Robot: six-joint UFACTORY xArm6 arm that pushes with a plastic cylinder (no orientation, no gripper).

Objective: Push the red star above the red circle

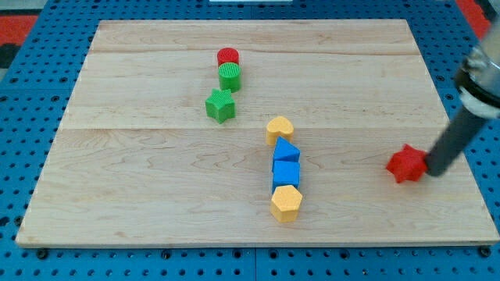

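The red star (406, 163) lies at the view's right, near the board's right edge. The red circle (228, 55) sits far off at the view's upper middle. My tip (432, 169) is at the star's right side, touching or almost touching it; the dark rod slants up to the view's right.
A green circle (230, 76) sits just below the red circle, and a green star (220, 105) below that. A yellow heart (279, 128), two blue blocks (286, 164) and a yellow hexagon (286, 203) form a column at the middle. The wooden board (125, 172) lies on a blue pegboard.
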